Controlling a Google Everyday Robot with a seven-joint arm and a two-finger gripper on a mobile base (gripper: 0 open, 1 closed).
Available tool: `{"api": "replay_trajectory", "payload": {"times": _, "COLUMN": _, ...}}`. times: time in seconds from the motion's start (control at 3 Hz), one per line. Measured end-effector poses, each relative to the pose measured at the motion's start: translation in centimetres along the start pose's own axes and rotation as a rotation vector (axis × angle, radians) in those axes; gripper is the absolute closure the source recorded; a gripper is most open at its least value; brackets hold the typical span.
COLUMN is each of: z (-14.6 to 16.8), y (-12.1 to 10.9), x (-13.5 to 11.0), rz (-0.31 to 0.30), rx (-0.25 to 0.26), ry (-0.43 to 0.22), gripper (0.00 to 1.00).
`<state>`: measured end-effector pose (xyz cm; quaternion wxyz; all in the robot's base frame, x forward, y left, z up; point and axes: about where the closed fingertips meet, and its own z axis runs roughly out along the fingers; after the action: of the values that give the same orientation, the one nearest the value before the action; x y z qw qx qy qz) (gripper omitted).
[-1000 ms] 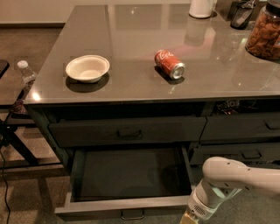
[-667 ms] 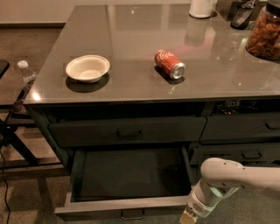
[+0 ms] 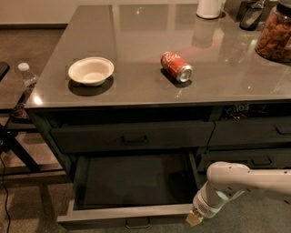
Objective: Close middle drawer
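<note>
The middle drawer (image 3: 132,214) is pulled far out below the counter. It is wide, shallow and dark grey, with an empty inside, a low flat front panel and a small metal loop handle (image 3: 137,223) at its centre. My white arm comes in from the right, and my gripper (image 3: 194,219) sits at the right end of the drawer's front panel, close to or touching it. Only a small tan tip of the gripper shows.
Above the open drawer is a closed taller drawer with a dark handle (image 3: 134,137). Narrower drawers (image 3: 254,132) are at right. On the counter (image 3: 136,27) stand a white bowl (image 3: 91,70), a red soda can (image 3: 176,66) on its side, a snack jar (image 3: 275,34) and a white container (image 3: 210,8).
My arm and gripper have shifted slightly to the left, toward the drawer's right front corner. The drawer looks as far out as before.
</note>
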<state>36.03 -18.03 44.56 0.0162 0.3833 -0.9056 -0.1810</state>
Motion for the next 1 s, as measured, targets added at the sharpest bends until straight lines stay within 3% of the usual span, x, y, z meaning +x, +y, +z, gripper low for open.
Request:
{"api": "replay_trajectory", "payload": {"times": 0.67, "z": 1.1, "y": -1.8, "x": -1.0, "rz": 0.006, "rx": 0.028, "ry": -0.017, "gripper": 1.0}}
{"api": "replay_trajectory", "payload": {"times": 1.0, "z": 0.8, "y": -3.7, "x": -2.8, "rz": -0.012, "rx": 0.08, "ry": -0.028, "gripper": 1.0}}
